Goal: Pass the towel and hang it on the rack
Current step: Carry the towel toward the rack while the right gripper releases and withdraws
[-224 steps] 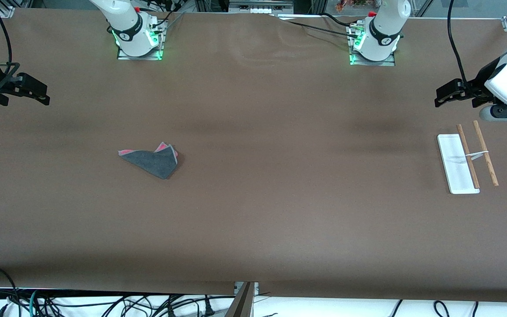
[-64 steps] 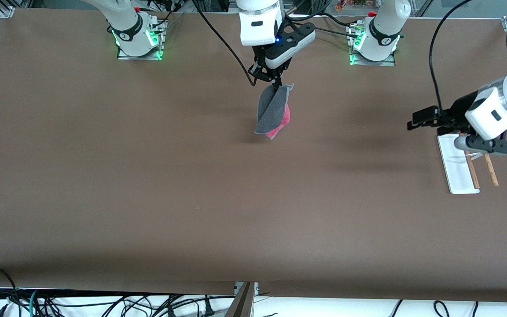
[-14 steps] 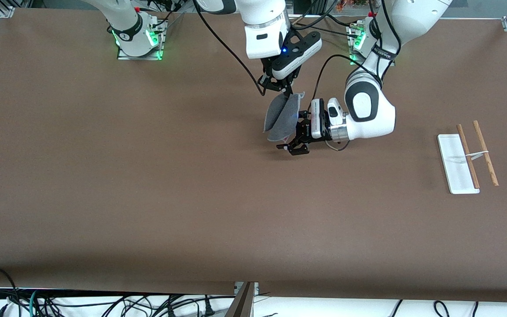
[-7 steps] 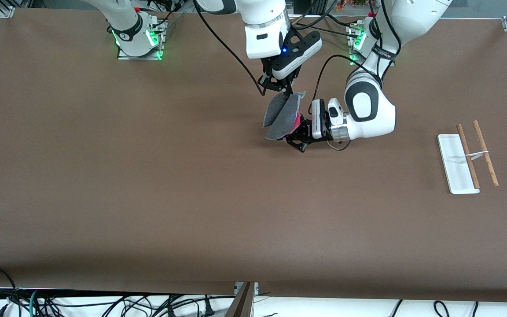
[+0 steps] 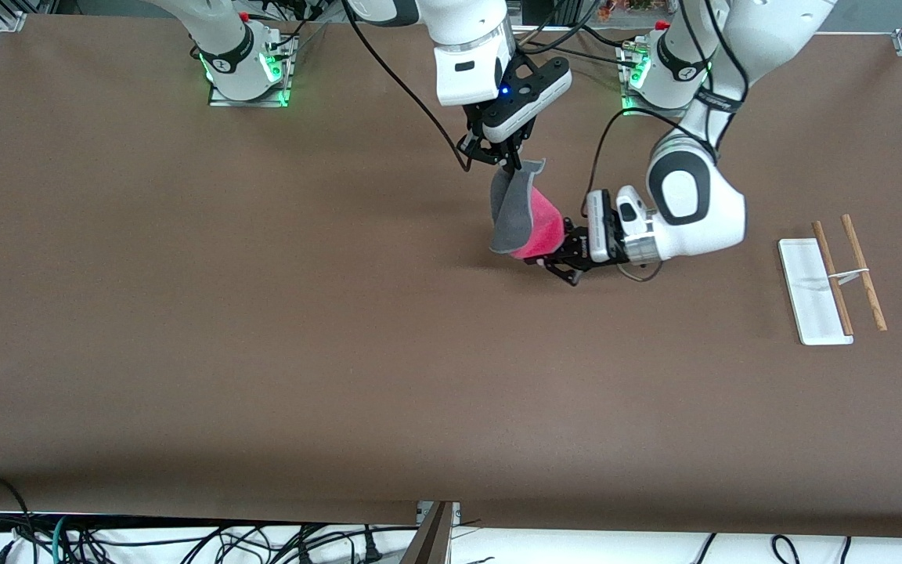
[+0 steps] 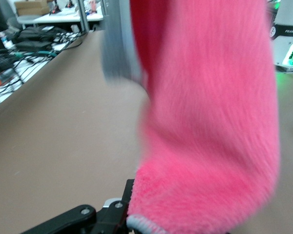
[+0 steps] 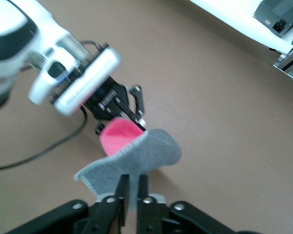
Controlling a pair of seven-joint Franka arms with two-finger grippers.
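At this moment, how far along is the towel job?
Done: the towel is off the table. In hand: the handover, with the left gripper shut on its lower pink edge and the right gripper at its top corner. Left: release, then hanging it on the bare rack.

Even overhead light falls on my table [image 5: 263, 376], with no glare. Soft shadows lie under my arms and the towel [image 5: 525, 223]. Green lamps glow at my bases. My left wrist view is smeared: pink towel blurred. In my right wrist view, my left gripper [image 7: 129, 114] looks blurred.
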